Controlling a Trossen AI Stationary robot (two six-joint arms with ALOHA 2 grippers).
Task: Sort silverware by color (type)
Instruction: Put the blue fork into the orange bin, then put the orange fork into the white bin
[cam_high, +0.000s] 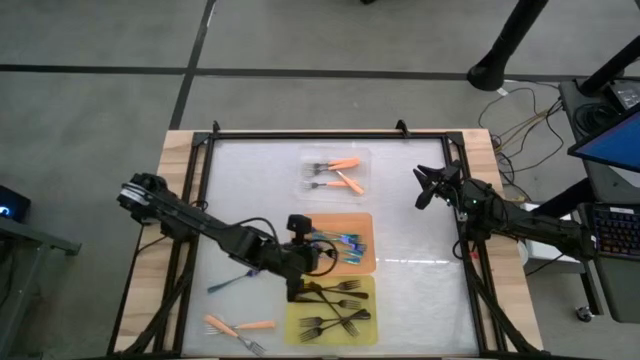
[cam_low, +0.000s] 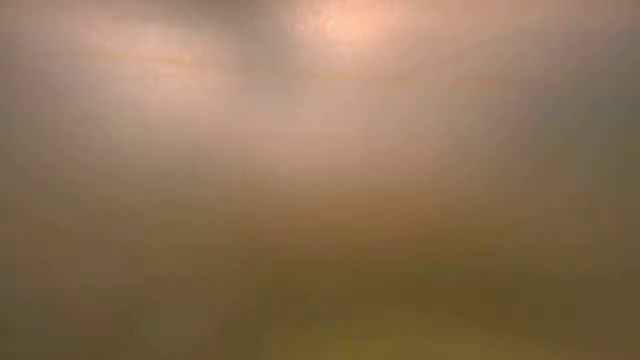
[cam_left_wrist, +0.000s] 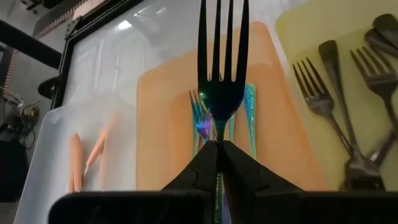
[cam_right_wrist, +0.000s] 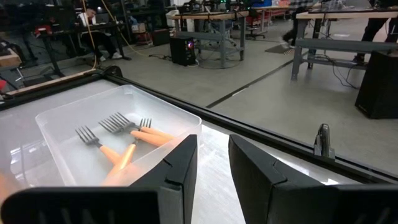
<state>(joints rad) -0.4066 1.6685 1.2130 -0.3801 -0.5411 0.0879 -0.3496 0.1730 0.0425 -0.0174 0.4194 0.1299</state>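
Note:
My left gripper (cam_high: 300, 248) (cam_left_wrist: 219, 144) is shut on a dark fork (cam_left_wrist: 221, 62) with a blue-green sheen at its neck. It holds the fork over the orange tray (cam_high: 362, 222) (cam_left_wrist: 161, 124), where teal forks (cam_high: 340, 243) (cam_left_wrist: 250, 112) lie. Orange-handled forks (cam_high: 338, 172) (cam_right_wrist: 134, 140) lie in the clear tray (cam_high: 308, 160). Black forks (cam_high: 335, 305) (cam_left_wrist: 329, 106) lie in the yellow tray (cam_high: 300, 335). A teal fork (cam_high: 230, 283) and two orange-handled forks (cam_high: 240, 327) lie on the table. My right gripper (cam_high: 430, 187) (cam_right_wrist: 213, 162) is open and empty at the table's right side. My left gripper pinches the fork between its two fingers just behind the neck (cam_left_wrist: 219, 134). The handle is hidden between the fingers. The fingers lie along the fork, and its tines (cam_left_wrist: 222, 43) point straight out ahead of them. The fork is lifted clear above the orange tray.
The three trays stand in a column at the table's middle, clear at the far end, orange in the middle, yellow nearest. A black frame (cam_high: 330, 134) runs around the white table top. The low view shows only a blur.

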